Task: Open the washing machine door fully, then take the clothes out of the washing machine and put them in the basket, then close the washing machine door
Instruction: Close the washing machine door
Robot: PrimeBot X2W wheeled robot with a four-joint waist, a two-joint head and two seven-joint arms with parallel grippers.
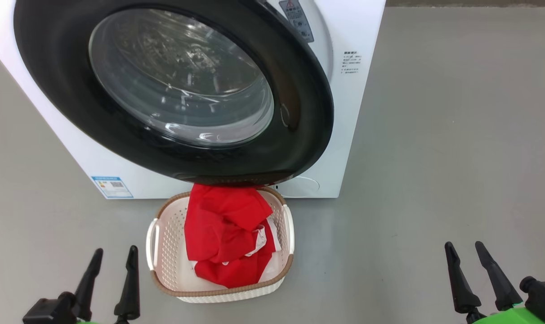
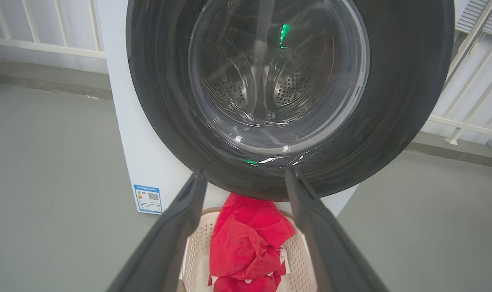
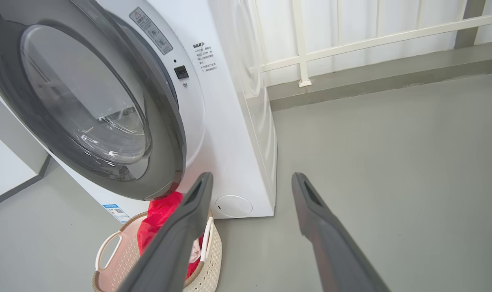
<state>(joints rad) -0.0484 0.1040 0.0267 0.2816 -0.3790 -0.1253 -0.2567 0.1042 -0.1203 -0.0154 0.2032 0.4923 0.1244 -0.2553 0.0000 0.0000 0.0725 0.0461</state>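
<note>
Nearest, the left end effector (image 1: 115, 251) and the right end effector (image 1: 463, 245) both are held well above the floor (image 1: 434, 157), fingers spread and nothing between them. Ahead of them and between the two, closer to the left one, sits the basket (image 1: 169, 252) with the red clothes (image 1: 223, 229) heaped inside. Unloading looks done, so what remains, I judge, is shutting the washing machine door (image 1: 182, 81). That door hangs ajar just beyond and above the basket, its bottom rim overhanging the basket's far end. Its free edge stands off the front of the washing machine (image 1: 346, 126) on the side toward the right end effector, where the right wrist view shows the gap and the latch socket (image 3: 181, 72). The hinge side lies beyond the left end effector. The push should therefore go up and forward against the black rim near that free edge, and the right arm seems better placed for it.
</note>
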